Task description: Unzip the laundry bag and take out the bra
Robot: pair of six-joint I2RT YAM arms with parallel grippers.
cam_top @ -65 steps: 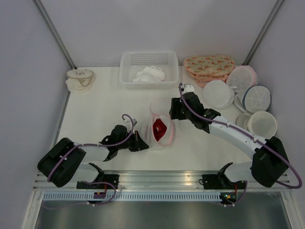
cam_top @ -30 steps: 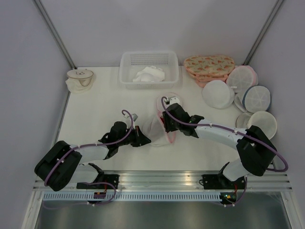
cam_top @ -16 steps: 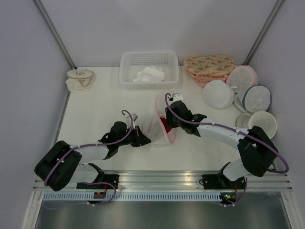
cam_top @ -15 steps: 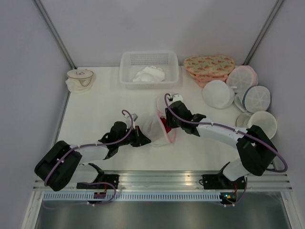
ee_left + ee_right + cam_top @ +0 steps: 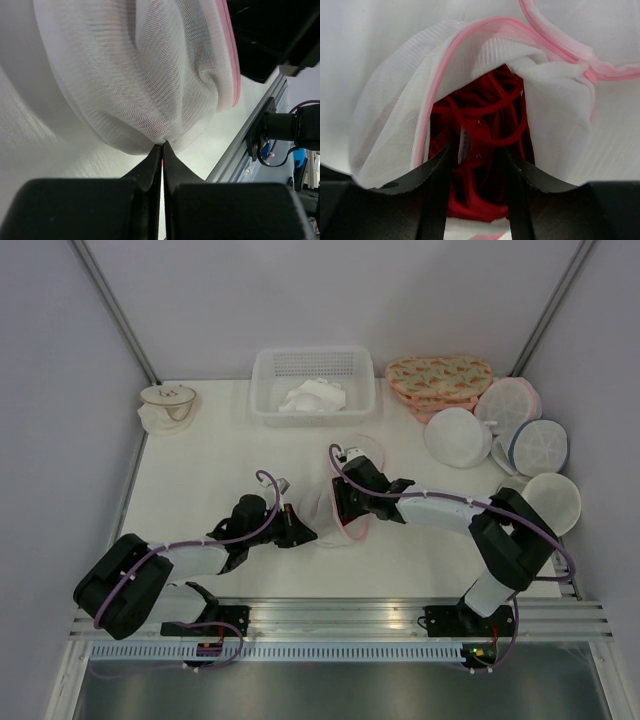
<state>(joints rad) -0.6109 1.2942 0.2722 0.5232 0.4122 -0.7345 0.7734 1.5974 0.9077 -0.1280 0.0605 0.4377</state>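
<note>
The laundry bag point(image 5: 332, 523) lies at mid-table, its white mesh showing between my two grippers, with my right gripper point(image 5: 344, 502) over the opening. In the right wrist view the bag point(image 5: 395, 115) gapes open along its pink zip rim point(image 5: 436, 85), and the dark red bra point(image 5: 487, 115) lies bunched inside. My right gripper point(image 5: 479, 156) is open inside the opening, one finger on each side of the bra. My left gripper point(image 5: 303, 533) is shut on a pinch of the bag's mesh point(image 5: 140, 75) at its near-left side, with the fingertips point(image 5: 162, 146) closed tight.
A white basket point(image 5: 268, 390) with a white cloth garment point(image 5: 315, 398) stands at the back. A floral bag point(image 5: 440, 378) and several round white bags point(image 5: 457, 437) lie at the right, one of them with a blue-grey rim point(image 5: 538, 447). A beige item point(image 5: 167, 405) sits at the far left.
My right gripper has pushed leftward and deeper into the bag's opening, and it now covers the bra in the top view. My left gripper has kept its hold on the mesh.
</note>
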